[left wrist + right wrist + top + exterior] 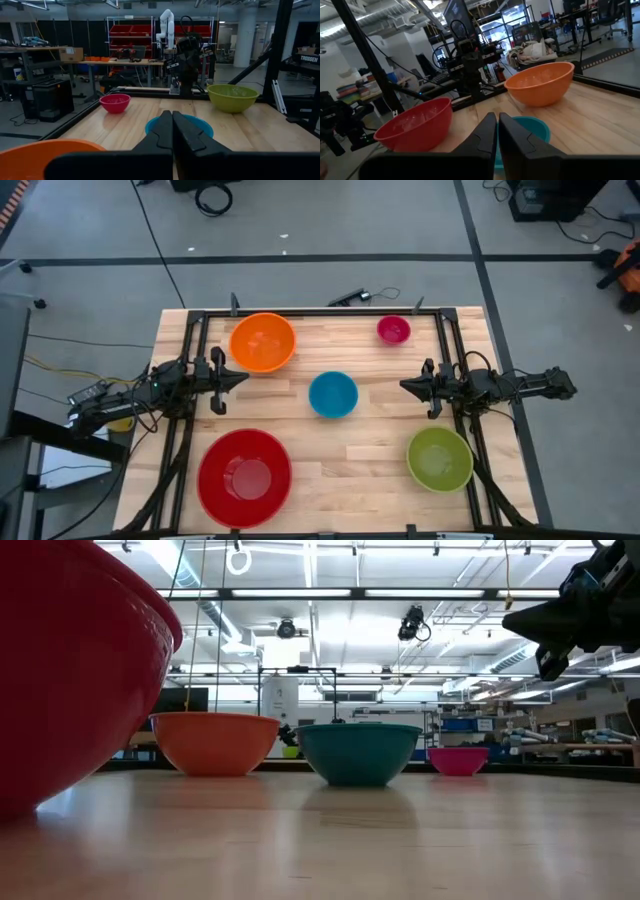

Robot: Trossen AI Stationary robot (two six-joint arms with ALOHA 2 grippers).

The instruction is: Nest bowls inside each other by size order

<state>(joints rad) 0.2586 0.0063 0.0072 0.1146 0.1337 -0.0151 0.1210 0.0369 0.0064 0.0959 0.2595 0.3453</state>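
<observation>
Five bowls stand apart, each on its base on the wooden table (380, 440): red (244, 476) near left, orange (263, 341) far left, blue (333, 394) in the middle, magenta-pink (393, 330) far right, lime green (440, 459) near right. My left gripper (243, 378) hovers shut at the table's left side, pointing toward the blue bowl (200, 123). My right gripper (404, 386) hovers shut at the right side, pointing at the same bowl (536, 126). Both are empty.
A black metal frame (300, 312) runs along the table's far edge and down both sides under the arms. Bare wood lies between the bowls, widest between the red and green ones.
</observation>
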